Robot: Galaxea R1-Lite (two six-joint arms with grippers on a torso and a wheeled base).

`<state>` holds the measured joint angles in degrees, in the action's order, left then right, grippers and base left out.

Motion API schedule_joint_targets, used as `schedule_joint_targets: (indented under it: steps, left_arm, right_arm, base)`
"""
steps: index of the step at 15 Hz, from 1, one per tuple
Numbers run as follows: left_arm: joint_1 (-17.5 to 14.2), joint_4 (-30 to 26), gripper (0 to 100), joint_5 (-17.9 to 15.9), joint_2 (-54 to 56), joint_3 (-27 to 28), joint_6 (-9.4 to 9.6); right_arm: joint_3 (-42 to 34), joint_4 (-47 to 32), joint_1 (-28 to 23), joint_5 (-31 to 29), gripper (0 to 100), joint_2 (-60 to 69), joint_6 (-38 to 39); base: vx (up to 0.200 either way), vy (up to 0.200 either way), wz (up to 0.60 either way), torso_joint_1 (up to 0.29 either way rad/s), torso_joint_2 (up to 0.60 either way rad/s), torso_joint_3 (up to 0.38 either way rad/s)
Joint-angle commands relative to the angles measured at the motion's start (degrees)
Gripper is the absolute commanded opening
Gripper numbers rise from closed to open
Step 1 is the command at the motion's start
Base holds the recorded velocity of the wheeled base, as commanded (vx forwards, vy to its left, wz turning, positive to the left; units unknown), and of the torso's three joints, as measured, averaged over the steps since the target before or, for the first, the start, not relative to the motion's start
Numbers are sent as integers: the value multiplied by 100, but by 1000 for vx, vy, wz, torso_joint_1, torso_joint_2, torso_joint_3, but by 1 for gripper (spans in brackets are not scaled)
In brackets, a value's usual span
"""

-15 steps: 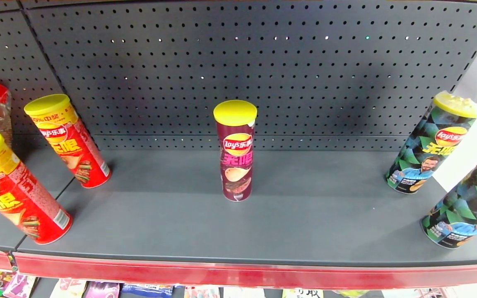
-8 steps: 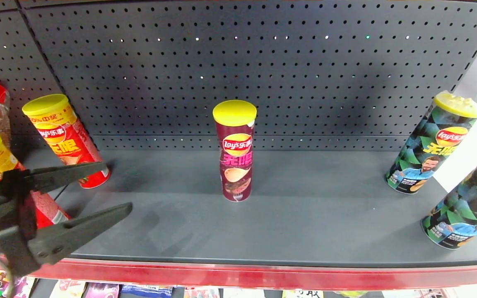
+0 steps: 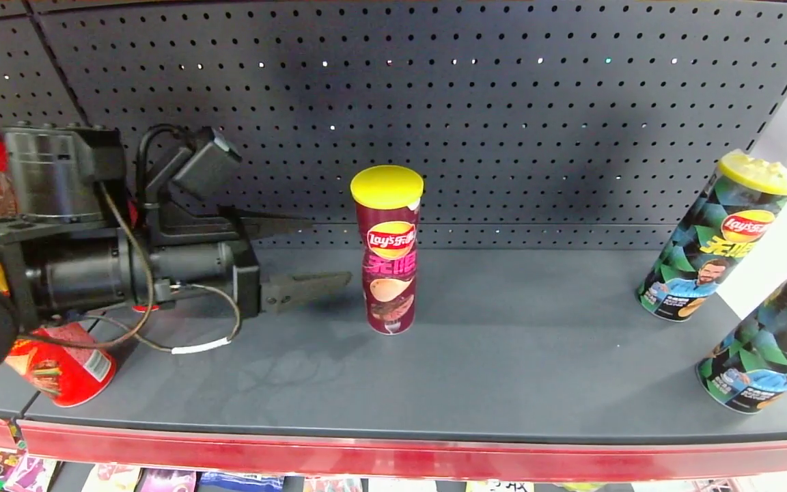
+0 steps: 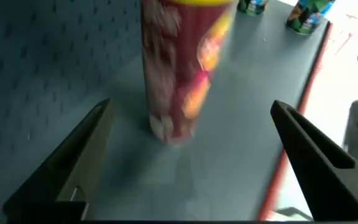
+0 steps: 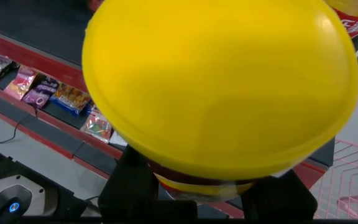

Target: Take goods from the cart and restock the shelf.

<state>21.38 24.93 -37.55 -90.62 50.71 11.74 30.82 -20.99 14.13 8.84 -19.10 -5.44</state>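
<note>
A maroon chips can [image 3: 389,254] with a yellow lid stands upright mid-shelf, near the pegboard. My left gripper [image 3: 330,250] is level with it just to its left, open, fingers pointing at the can and a short gap away. In the left wrist view the same can [image 4: 178,74] stands ahead between the spread fingers [image 4: 73,168]. My right gripper [image 5: 204,191] is shut on another chips can whose big yellow lid [image 5: 219,81] faces the wrist camera; a dark red strip of its body [image 5: 197,182] shows below the lid.
A red can [image 3: 59,369] stands at the shelf's front left, partly behind my left arm. Two green-and-black cans [image 3: 714,239] [image 3: 769,342] lean at the right. The shelf's red front lip [image 3: 393,458] runs below. Snack packets [image 5: 42,87] lie on a lower shelf, beside a pink wire cart [image 5: 353,180].
My left arm has come in from the left and swung right across the shelf, and is moving toward the maroon can with its fingers still open. It now covers most of the red cans.
</note>
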Motion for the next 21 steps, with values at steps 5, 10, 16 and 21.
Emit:
schedule_joint_targets:
  steps: [5,10,16,21]
  left_arm:
    - [331,3,100,2,-1010,835,109]
    - [428,-6,100,-16,-1344,1257,100]
    - [630,-32,100,-51,-1651,1652,65]
    - [648,-32,0,-69,-1722,1626,74]
  right_arm:
    - [3,-1,-7,4,0,-15,-1]
    - [3,-1,-7,4,0,-23,-1]
    - [3,-1,-7,4,0,-50,-1]
    - [12,-1,-7,4,0,-58,-1]
  base:
    - [0,0,0,0,0,0]
    - [0,0,0,0,0,0]
    - [0,0,0,0,0,0]
    - [0,0,0,0,0,0]
